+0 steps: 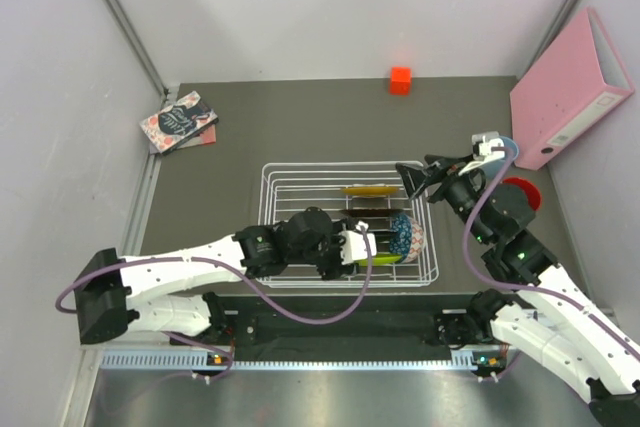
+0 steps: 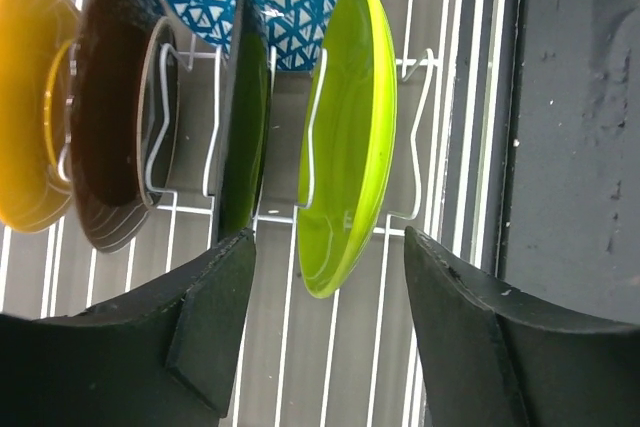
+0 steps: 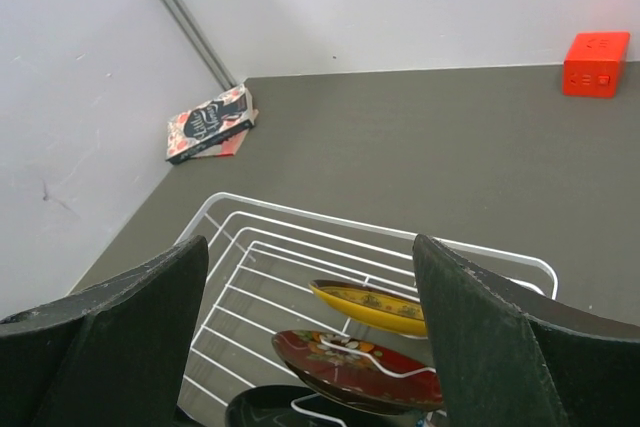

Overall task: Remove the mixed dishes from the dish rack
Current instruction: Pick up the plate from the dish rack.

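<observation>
lime green plate [image 2: 355, 127] stands on edge — dish rack [image 1: 290, 192] lies left-right.

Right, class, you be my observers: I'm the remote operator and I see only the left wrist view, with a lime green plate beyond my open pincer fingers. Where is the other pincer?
Observer: The right pincer is open and holds nothing, above the far right corner of the dish rack.
Operator: What lies beyond the rack?
Observer: An orange-red cube sits by the back wall.
Operator: And off to the rack's right?
Observer: A pink binder rests against the right wall.
</observation>
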Motion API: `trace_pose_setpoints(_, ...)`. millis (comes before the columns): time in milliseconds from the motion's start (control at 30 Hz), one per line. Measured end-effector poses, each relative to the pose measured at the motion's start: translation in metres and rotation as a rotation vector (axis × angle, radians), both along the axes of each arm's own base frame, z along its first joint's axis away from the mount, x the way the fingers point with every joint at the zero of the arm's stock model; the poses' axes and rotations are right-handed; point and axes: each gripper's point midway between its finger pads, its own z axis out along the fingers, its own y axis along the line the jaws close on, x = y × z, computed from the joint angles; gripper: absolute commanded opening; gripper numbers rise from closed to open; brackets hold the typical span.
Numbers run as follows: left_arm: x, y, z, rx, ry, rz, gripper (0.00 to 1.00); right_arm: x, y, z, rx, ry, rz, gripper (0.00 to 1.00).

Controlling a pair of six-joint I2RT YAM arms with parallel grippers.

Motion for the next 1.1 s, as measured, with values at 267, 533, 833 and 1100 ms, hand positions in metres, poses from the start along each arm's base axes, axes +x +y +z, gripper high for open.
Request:
trace_pose_setpoints(267,-0.002,-0.005,-0.018,0.043,0.015,-0.034,0.57,0.000,0.000,-0.006,0.004,-0.003,0.000,0.83)
trace_pose_setpoints(533,-0.007,-0.014,-0.019,0.020,0.040,-0.065,0.31,0.000,0.000,-0.010,0.000,0.003,0.000,0.83)
trace_pose_setpoints(833,-0.012,-0.017,-0.017,0.005,0.046,-0.105,0.03,-0.001,0.000,-0.010,0.008,0.008,0.002,0.83)
trace_pose_setpoints(1100,-0.013,-0.017,-0.016,0.004,0.049,-0.109,0.00,-0.001,0.001,-0.010,0.008,0.009,0.002,0.83)
